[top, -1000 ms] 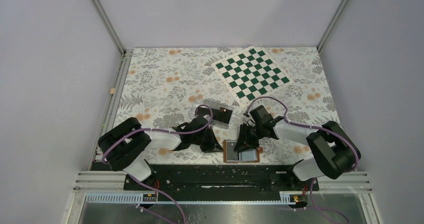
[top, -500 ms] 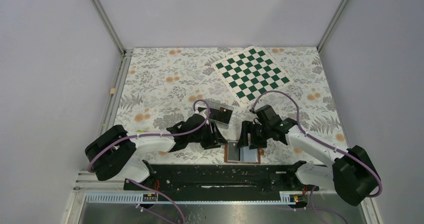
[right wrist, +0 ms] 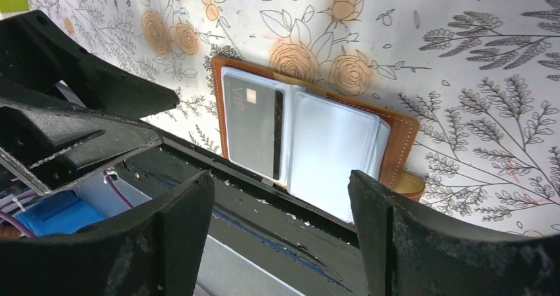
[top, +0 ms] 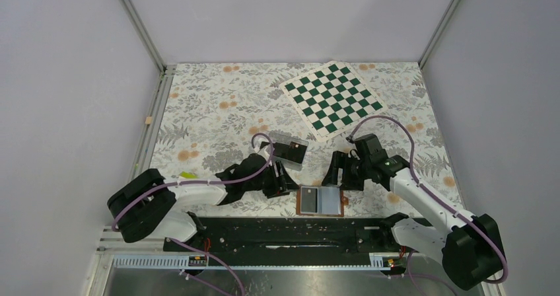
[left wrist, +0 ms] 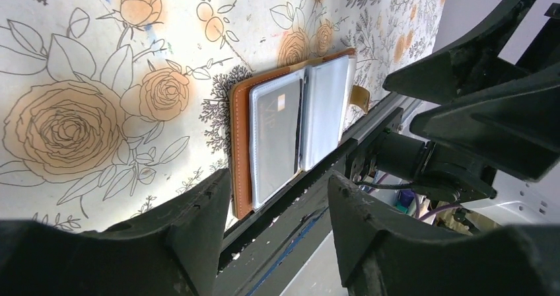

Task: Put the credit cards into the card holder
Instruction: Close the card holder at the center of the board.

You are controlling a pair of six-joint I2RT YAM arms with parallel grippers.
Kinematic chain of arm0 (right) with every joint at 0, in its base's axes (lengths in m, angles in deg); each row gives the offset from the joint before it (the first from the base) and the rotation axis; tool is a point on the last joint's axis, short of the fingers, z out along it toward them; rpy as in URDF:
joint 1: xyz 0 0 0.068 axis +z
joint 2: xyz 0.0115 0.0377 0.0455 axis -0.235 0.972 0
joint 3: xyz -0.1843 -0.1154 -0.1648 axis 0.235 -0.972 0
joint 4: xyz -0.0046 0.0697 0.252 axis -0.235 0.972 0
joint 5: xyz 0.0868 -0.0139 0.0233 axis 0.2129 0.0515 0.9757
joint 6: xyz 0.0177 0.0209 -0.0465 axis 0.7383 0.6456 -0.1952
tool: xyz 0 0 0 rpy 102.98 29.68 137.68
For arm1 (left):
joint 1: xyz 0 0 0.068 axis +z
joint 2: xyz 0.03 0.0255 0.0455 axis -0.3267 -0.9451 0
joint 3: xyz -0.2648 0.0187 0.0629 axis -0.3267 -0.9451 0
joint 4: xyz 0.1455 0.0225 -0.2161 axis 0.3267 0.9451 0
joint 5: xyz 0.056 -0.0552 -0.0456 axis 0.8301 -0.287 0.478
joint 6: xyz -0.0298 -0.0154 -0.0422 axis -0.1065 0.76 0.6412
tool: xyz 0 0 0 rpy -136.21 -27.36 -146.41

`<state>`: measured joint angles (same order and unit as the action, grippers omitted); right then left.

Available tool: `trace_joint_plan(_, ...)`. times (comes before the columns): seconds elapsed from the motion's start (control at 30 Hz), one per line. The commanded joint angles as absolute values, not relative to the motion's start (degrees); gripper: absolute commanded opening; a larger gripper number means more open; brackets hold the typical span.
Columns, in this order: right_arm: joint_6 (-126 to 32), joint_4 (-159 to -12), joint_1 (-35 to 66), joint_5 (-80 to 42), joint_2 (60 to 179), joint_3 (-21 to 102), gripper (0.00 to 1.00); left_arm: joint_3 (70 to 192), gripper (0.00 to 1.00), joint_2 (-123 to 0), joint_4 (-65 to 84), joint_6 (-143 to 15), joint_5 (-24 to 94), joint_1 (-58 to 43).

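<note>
The card holder point(top: 321, 201) lies open near the table's front edge, tan leather with pale sleeves. A dark credit card point(left wrist: 274, 134) point(right wrist: 251, 125) sits inside its left sleeve, while the right sleeve point(right wrist: 330, 150) looks pale and blank. More dark credit cards point(top: 292, 152) rest in a clear box behind it. My left gripper point(top: 284, 180) point(left wrist: 279, 180) hangs open just left of the holder point(left wrist: 241, 144), nothing between its fingers. My right gripper point(top: 338, 172) point(right wrist: 280, 180) stands open above the holder's point(right wrist: 396, 137) right rear corner, also holding nothing.
A green and white chessboard point(top: 333, 98) lies at the back right. The black base rail point(top: 284, 230) runs directly along the holder's near side. A small yellow-green item point(top: 187, 174) sits beside the left arm.
Both grippers have opened and drawn back from the card holder, the left one upward, the right one to the right and back. The holder now lies uncovered.
</note>
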<state>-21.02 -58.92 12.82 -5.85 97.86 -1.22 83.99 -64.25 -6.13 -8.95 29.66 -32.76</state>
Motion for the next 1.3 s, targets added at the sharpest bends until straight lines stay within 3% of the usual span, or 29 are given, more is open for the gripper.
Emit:
trace_joint_plan(0.0, -23.67, -57.60, 10.05, -4.29, 98.18, -2.09, 0.81, 82.91, 0.56, -64.84, -11.93, -8.52, 29.51, -32.15)
trace_joint_plan(0.4, -23.85, -60.15, 9.09, -2.01, 103.06, -5.98, 0.71, 89.17, 0.58, -74.13, -4.93, -8.97, 27.18, -32.50)
trace_joint_plan(0.77, -20.71, -65.90, 9.13, 0.27, 106.83, -9.55, 0.71, 91.04, 0.58, -76.99, -6.75, -8.39, 24.95, -33.87)
trace_joint_plan(1.27, -18.89, -71.07, 9.11, 3.39, 110.01, -11.64, 0.70, 96.70, 0.52, -74.26, -10.03, -8.80, 18.49, -37.16)
